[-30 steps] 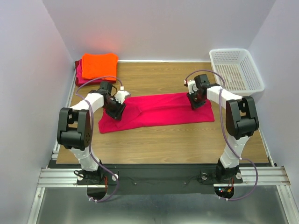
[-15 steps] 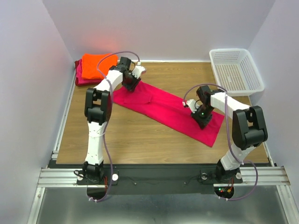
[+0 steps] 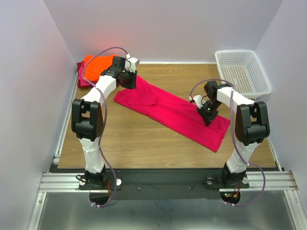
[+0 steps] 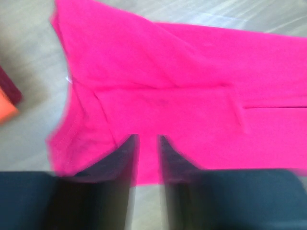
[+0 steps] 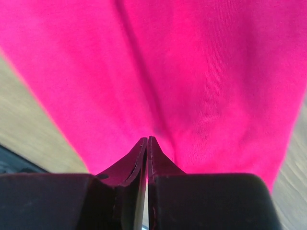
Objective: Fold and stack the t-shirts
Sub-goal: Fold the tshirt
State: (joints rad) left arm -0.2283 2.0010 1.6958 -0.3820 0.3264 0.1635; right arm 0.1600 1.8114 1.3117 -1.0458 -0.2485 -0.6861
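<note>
Where the magenta-pink t-shirt (image 3: 168, 108) ends nearest the arm bases, at the lower right of the top view, it lies under the right gripper (image 5: 147, 139), whose empty jaws are pressed together beside a ridge of the cloth in the wrist view. A second ago the shirt was laid level across the middle of the table (image 3: 144, 143). It has since been swung into a slant and now runs as a long narrow band from the lower right up to the upper left. From this it is judged that the lengthwise fold is already made and that the band is being straightened for the crosswise fold, which is not yet begun. At the far end the left gripper (image 4: 147, 138) is held over the shirt's edge, its fingers a little apart with pink cloth showing in the gap. Whether any cloth is caught there cannot be told from the blurred view. Just beyond, at the upper left, the orange t-shirt (image 3: 93, 67) is stacked folded on the darker red t-shirt (image 3: 82, 80). Both are partly covered by the left arm, so little room is left there for the cloth to be drawn farther. A white mesh basket (image 3: 234, 51) is set at the upper right, well apart from the shirt and out of the way.
</note>
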